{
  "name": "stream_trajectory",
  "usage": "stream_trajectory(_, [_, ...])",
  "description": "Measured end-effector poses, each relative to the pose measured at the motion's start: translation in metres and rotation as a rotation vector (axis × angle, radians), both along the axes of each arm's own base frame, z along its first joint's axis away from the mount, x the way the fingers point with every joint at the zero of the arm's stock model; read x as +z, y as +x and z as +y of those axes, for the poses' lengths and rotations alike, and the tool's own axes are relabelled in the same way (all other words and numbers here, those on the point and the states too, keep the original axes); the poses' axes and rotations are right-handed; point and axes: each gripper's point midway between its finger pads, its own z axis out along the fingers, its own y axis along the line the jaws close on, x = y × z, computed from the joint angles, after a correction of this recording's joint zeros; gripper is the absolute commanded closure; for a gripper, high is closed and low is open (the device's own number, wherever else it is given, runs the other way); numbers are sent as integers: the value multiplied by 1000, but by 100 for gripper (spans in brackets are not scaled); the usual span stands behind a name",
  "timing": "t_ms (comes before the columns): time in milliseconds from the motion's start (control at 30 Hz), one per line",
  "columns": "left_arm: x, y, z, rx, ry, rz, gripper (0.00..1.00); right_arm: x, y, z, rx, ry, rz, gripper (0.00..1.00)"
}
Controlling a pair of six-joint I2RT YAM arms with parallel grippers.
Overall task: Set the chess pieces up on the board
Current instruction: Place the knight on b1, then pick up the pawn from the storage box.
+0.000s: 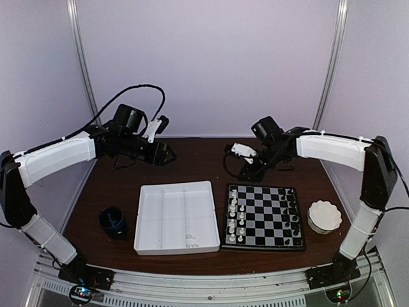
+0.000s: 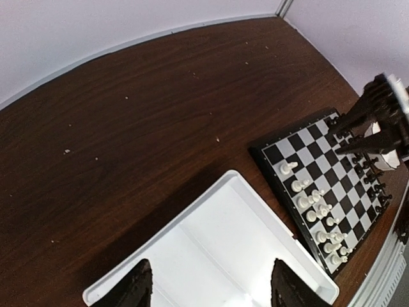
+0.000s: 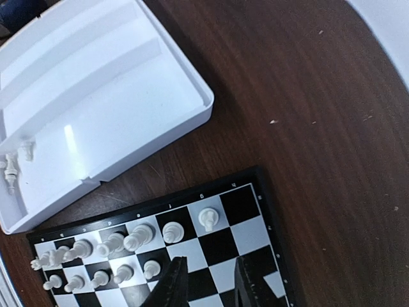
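The board (image 1: 263,216) lies near-right on the table (image 1: 192,163), white chess pieces (image 1: 235,217) along its left columns, black ones right. The right gripper (image 3: 208,284) hangs over its far edge beside the white men, jaws narrowly parted, empty. The left gripper (image 2: 211,291) gapes wide above the white tray (image 1: 172,211). Rim markings (image 3: 202,196), perhaps numerals, are too small to read.

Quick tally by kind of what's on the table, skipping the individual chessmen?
chessboard: 1
white compartment tray: 1
dark blue cup: 1
white scalloped dish: 1
Total: 4
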Motion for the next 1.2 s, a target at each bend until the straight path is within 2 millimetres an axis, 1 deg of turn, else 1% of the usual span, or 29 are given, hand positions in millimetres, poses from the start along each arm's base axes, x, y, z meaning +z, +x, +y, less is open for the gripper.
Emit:
stream_trajectory(67, [2,-16,-13,-17,23,26,37,37,-7,-7,3,44,-61,64])
stream_trajectory(133, [-1,-32,-22,-29,40,59,36,65,-18,-9,25,87,-102,64])
stream_trajectory(167, [-5,-40,-23,-30,53,78,36,74,-22,-8,36,101,-112,64])
stream_trajectory(200, [-10,-45,-19,-18,68,94,36,80,-30,-5,54,109,-117,64])
stream_trajectory(233, [-14,-46,-14,-1,84,104,36,82,-40,2,85,110,-111,64])
stream_trajectory(267, [-19,-46,-5,31,100,116,36,79,-52,12,123,104,-97,64])
stream_trajectory(333, [-24,-40,15,99,113,134,36,65,-80,38,214,82,-52,64])
stream_trajectory(400, [-26,-35,35,170,109,140,35,42,-109,63,302,45,1,65])
stream_trajectory(467, [-27,-33,52,234,102,136,34,16,-135,83,378,-5,56,65])
stream_trajectory(533, [-25,-36,62,272,90,120,34,-2,-154,97,431,-41,91,65])
stream_trajectory(600, [-19,-40,68,291,73,102,34,-15,-164,112,468,-69,111,65])
stream_trajectory(767, [-4,-46,77,315,33,49,34,-32,-172,140,505,-91,119,65])
stream_trajectory(867, [-1,-51,82,323,24,34,34,-46,-174,151,514,-112,127,64])
stream_trajectory(1000, [0,-58,88,331,19,19,34,-68,-174,157,511,-147,150,65])
stream_trajectory(1100, [1,-60,91,335,16,12,34,-82,-173,157,501,-173,168,66])
stream_trajectory(1200, [4,-60,92,337,12,5,34,-92,-173,155,489,-192,180,71])
